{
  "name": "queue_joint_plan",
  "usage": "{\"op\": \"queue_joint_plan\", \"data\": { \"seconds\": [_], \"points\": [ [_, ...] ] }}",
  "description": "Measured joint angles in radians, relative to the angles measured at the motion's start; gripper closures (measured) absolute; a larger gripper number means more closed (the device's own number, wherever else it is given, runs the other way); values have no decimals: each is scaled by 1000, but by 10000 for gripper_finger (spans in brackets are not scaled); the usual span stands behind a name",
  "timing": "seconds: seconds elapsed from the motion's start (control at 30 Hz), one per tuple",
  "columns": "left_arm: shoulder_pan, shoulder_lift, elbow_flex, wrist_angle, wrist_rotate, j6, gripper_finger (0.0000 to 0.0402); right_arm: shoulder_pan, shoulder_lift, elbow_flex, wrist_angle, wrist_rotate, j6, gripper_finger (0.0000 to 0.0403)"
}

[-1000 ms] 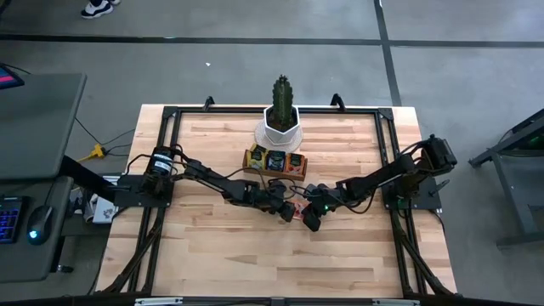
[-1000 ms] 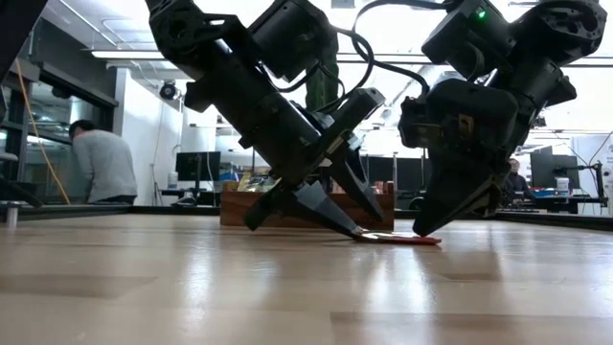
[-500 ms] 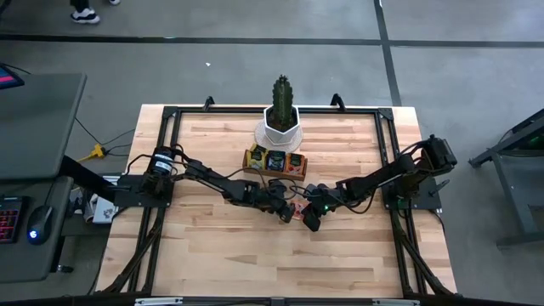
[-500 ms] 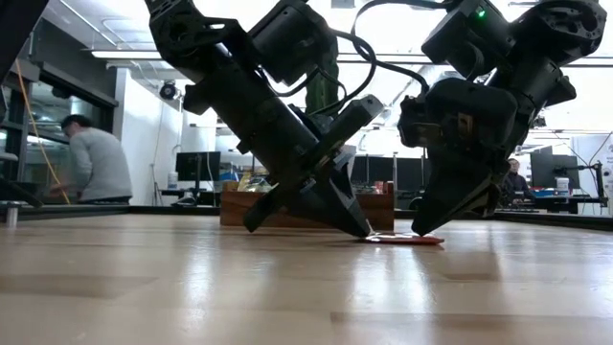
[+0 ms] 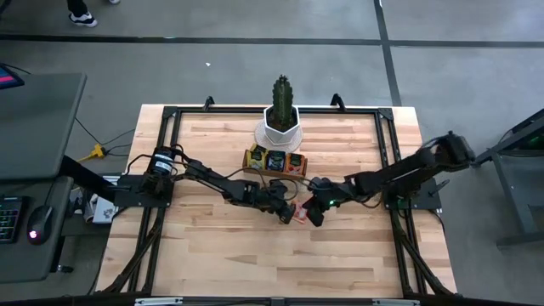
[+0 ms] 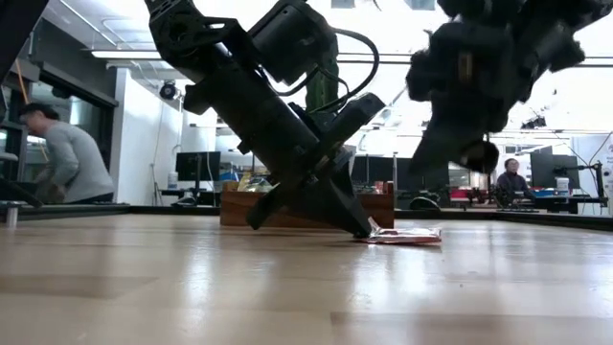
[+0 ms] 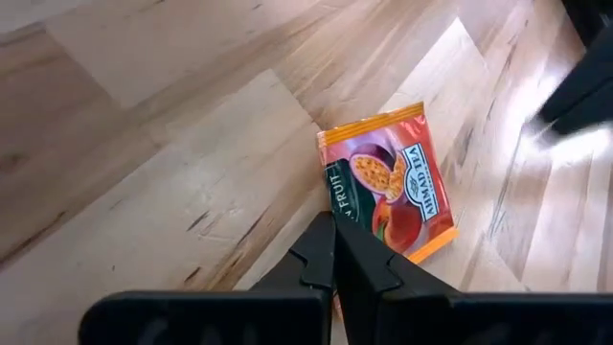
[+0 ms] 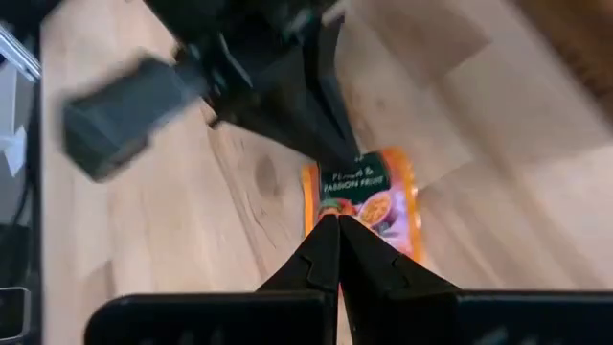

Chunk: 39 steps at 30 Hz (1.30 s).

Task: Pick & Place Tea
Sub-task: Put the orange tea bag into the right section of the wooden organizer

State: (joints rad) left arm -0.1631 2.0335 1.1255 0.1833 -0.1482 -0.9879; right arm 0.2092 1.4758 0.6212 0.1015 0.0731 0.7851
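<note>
One orange-red tea sachet [image 7: 393, 182] lies flat on the wooden table, just in front of the tray, and shows too in the low view [image 6: 407, 235]. My left gripper [image 7: 333, 218] slants down onto the sachet's near edge and is shut there. My right gripper [image 8: 330, 220] is shut with nothing between its fingers. It hangs above the same sachet [image 8: 369, 201], clear of it, as the low view shows [image 6: 476, 158]. In the high view both grippers meet at mid-table, left [image 5: 291, 212] and right [image 5: 314, 218]. My left gripper pinches the sachet's edge [image 7: 337, 196], beside the dark green print, between its two fingertips. The fingers slant down from the table's left. The sachet lies on the table, its pinched end [image 6: 374, 231] a little raised.
A brown wooden tray [image 5: 276, 163] with several tea sachets stands just beyond the grippers, and a white pot with a cactus [image 5: 280, 127] behind it. A black frame [image 5: 170, 119] runs round the table. People show in the room beyond.
My left gripper has shut on the sachet's edge and rolled slightly, staying in place. My right gripper, shut throughout, has risen off the sachet's other end. The sachet stays on the table.
</note>
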Motion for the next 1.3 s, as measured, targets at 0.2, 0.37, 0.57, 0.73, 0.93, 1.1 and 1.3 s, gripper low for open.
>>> {"op": "queue_joint_plan", "data": {
  "seconds": [0.2,0.37,0.57,0.73,0.93,1.1,1.3],
  "points": [
    [1,-44,0,-2,-3,111,401,5,-218,0,-162,48,2,403],
    [27,-91,0,-10,-6,243,401,16,-400,0,-257,92,1,403],
    [71,-160,1,-12,20,403,401,16,-550,1,-379,125,-3,403],
    [131,-211,52,-102,119,549,401,16,-596,1,-464,127,-3,403],
    [197,-216,328,-536,205,865,401,16,-587,0,-479,119,-4,403],
    [252,-186,613,-913,203,1133,401,16,-586,0,-479,118,-9,403],
    [333,-126,824,-1192,207,1296,401,16,-586,0,-480,127,-28,403]
  ]
}}
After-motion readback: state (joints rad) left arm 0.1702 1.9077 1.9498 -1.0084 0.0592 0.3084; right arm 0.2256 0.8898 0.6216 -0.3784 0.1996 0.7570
